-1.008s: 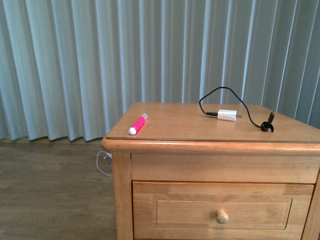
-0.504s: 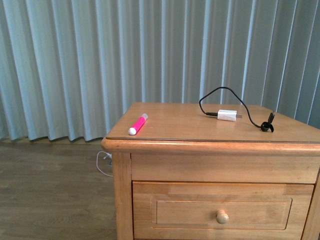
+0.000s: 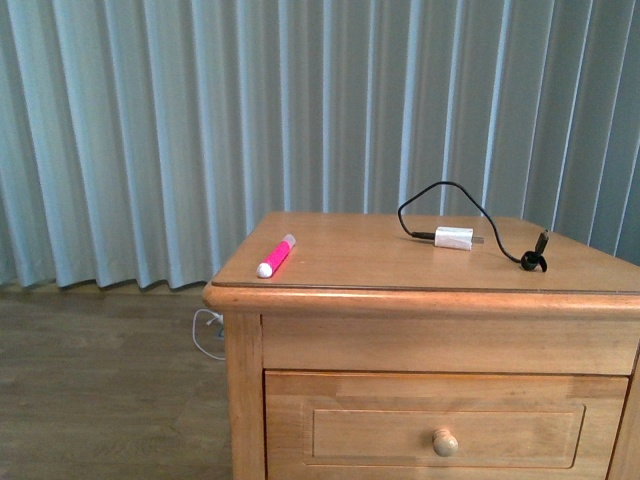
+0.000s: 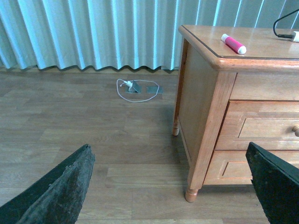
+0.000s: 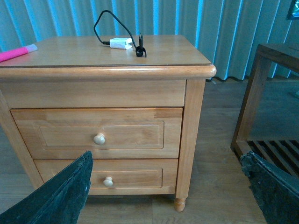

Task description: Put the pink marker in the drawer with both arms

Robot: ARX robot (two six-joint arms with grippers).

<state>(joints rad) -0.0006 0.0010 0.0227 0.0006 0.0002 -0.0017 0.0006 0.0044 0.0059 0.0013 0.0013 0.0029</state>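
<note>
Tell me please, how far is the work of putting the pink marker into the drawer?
Nothing looks done yet. The pink marker lies on the nightstand top near its front left corner; the drawer is shut. In hand: nothing; the left pincer and the right pincer are open and empty, away from the nightstand. Left: open the drawer, pick up the marker, put it inside.

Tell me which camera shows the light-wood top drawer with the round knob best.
The right wrist view: the whole shut light-wood top drawer and its round knob show, nearly front on. The front view crops its lower edge; the left wrist view catches only one end.
</note>
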